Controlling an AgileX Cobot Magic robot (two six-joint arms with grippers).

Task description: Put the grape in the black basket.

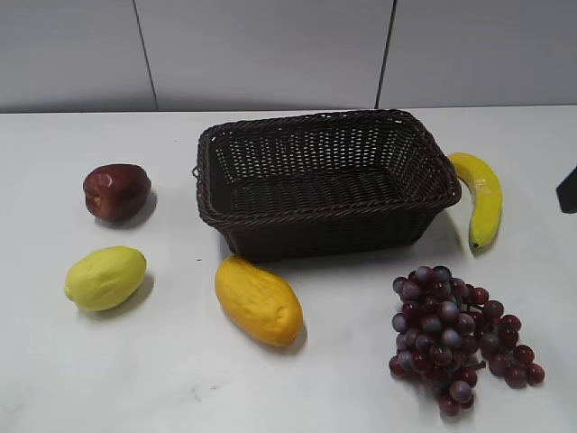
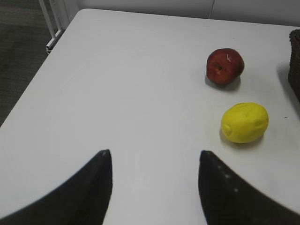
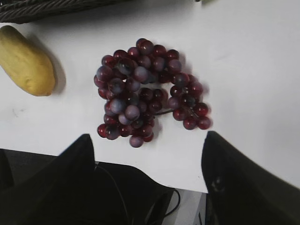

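Note:
The grape [image 1: 460, 334] is a bunch of dark purple-red grapes lying on the white table at the front right; it also shows in the right wrist view [image 3: 147, 91]. The black basket [image 1: 433, 162] stands empty at the table's middle back; a bit of its rim shows in the right wrist view [image 3: 42, 9]. My right gripper [image 3: 147, 138] is open and empty, above the table's front edge just short of the grape. My left gripper [image 2: 154, 157] is open and empty over bare table at the far left.
A dark red apple [image 1: 115, 191] and a yellow-green lemon-like fruit [image 1: 105, 277] lie left of the basket. A yellow mango [image 1: 258, 299] lies in front of it, a banana [image 1: 482, 198] at its right. A dark part of an arm [image 1: 568, 189] shows at the right edge.

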